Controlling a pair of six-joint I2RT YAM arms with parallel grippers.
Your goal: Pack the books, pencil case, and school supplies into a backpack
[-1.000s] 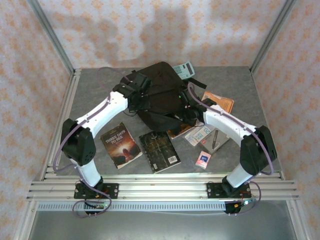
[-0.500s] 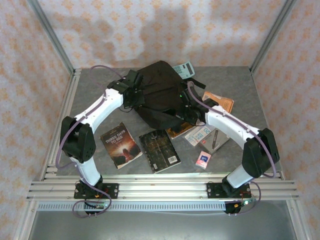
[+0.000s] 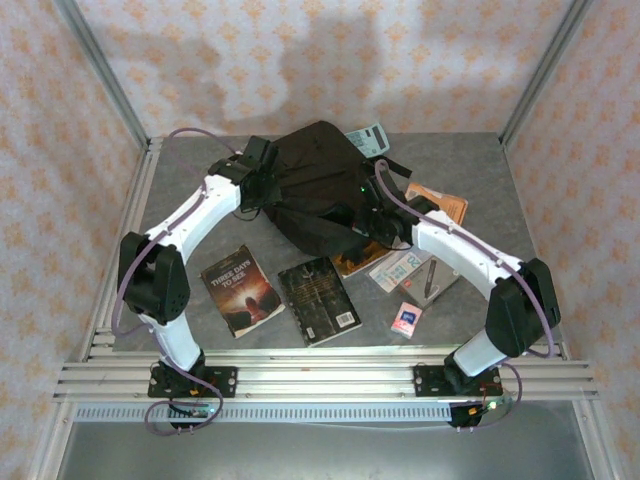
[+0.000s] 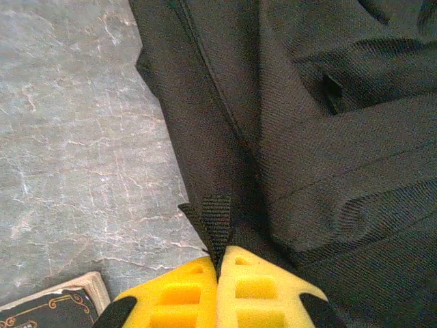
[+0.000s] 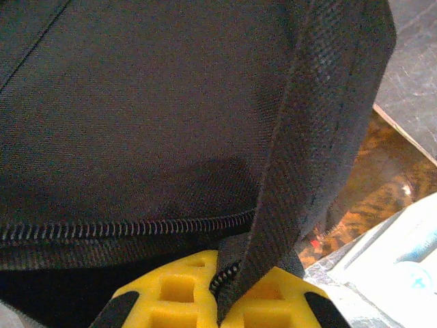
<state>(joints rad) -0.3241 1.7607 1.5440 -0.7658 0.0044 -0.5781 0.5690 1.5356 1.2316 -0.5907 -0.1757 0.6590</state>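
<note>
The black backpack (image 3: 318, 180) lies at the middle back of the table. My left gripper (image 4: 220, 256) is shut on a black webbing strap (image 4: 217, 220) at the backpack's left edge (image 4: 287, 123). My right gripper (image 5: 231, 277) is shut on a fold of fabric with zip teeth (image 5: 300, 150) at its near right side. In front lie the dark reddish book (image 3: 240, 290) and the black-grey book (image 3: 319, 301). The blue-and-orange book (image 3: 356, 263) is partly under the backpack. The teal calculator (image 3: 367, 140), orange booklet (image 3: 437, 203) and pink-and-blue packet (image 3: 406, 319) lie to the right.
A flat grey box with a pen (image 3: 412, 270), possibly the pencil case, lies by the right arm. Metal frame posts and patterned walls close the table on three sides. Bare grey tabletop (image 4: 75, 137) shows left of the backpack, and a book corner (image 4: 48, 307) sits near my left fingers.
My left gripper has drawn the strap back and to the left, stretching the backpack's left side. The right arm has shifted slightly with its fold of fabric still gripped.
</note>
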